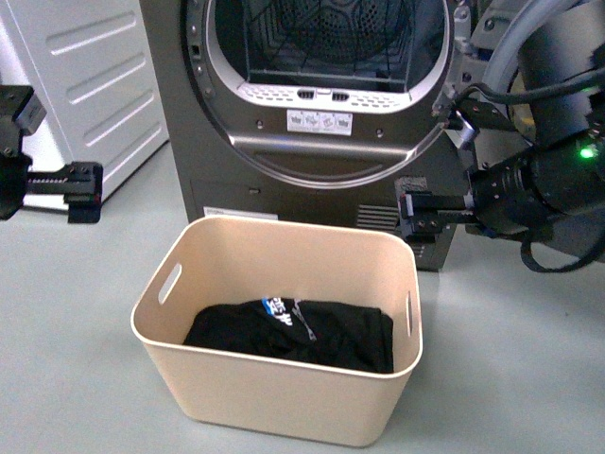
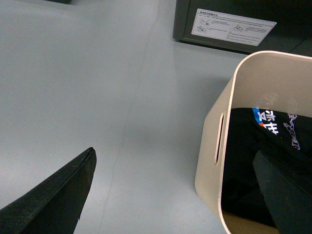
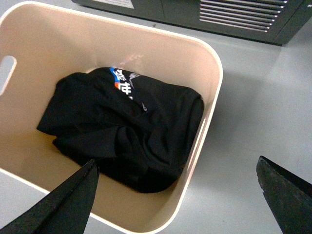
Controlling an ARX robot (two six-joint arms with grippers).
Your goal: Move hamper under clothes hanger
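Sitting before the dryer (image 1: pixel 312 142), the hamper (image 1: pixel 284 397) holds a black garment (image 1: pixel 302 333). Left gripper (image 2: pixel 173 155) and right gripper (image 3: pixel 176 163) hover, fingers spread apart.

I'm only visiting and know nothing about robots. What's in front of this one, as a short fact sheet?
Bin: beige hamper standing on the grey floor
Contents: crumpled black garment with a blue and white print
Behind it: dark grey dryer, round opening uncovered
Left pincer: open, off to the hamper's left, touching nothing
Right pincer: open, near the hamper's right rear corner, holding nothing
Clothes hanger: not in view
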